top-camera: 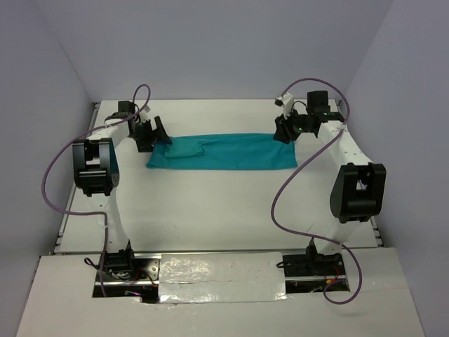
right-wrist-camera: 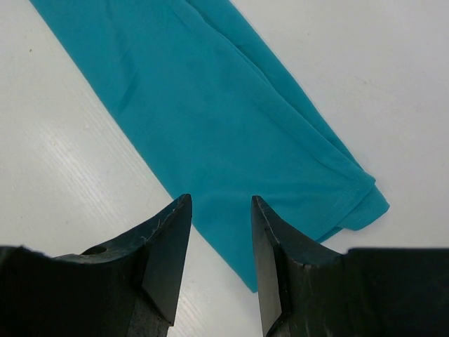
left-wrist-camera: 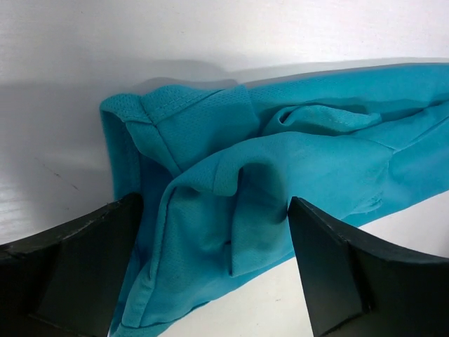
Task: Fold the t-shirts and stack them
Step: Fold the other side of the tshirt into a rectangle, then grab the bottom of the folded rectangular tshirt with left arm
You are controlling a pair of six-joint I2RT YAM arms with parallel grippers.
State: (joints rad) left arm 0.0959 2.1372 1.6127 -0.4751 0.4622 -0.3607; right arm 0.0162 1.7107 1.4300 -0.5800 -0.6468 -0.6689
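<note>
Top external view alone gives the whole layout. The teal t-shirt [top-camera: 224, 151] lies folded into one long narrow band across the far half of the white table [top-camera: 210, 210], running left to right between the two arms. The left gripper [top-camera: 156, 133] stands just over the band's left end, and the right gripper [top-camera: 284, 130] sits at its far right corner. How wide either pair of jaws stands is hard to read from up there.

Left wrist view fills that in for the left end. The left gripper [left-wrist-camera: 214, 207] is released: its two black fingers [left-wrist-camera: 77, 267] are spread wide on either side of the bunched cloth without pinching it. Here the t-shirt [left-wrist-camera: 280, 161] shows what the overhead view flattens. Its end is rumpled, with a hemmed edge folded over, several layers, soft creases and a fine mesh-like weave.

Right wrist view shows the opposite end. The right gripper [right-wrist-camera: 219, 207] has its jaws partly apart and grasps nothing; cloth and bare table [right-wrist-camera: 70, 161] show through the gap. The t-shirt [right-wrist-camera: 231, 119] is smooth and flat here, a diagonal band ending in a stitched hem with layered edges at the lower right.
</note>
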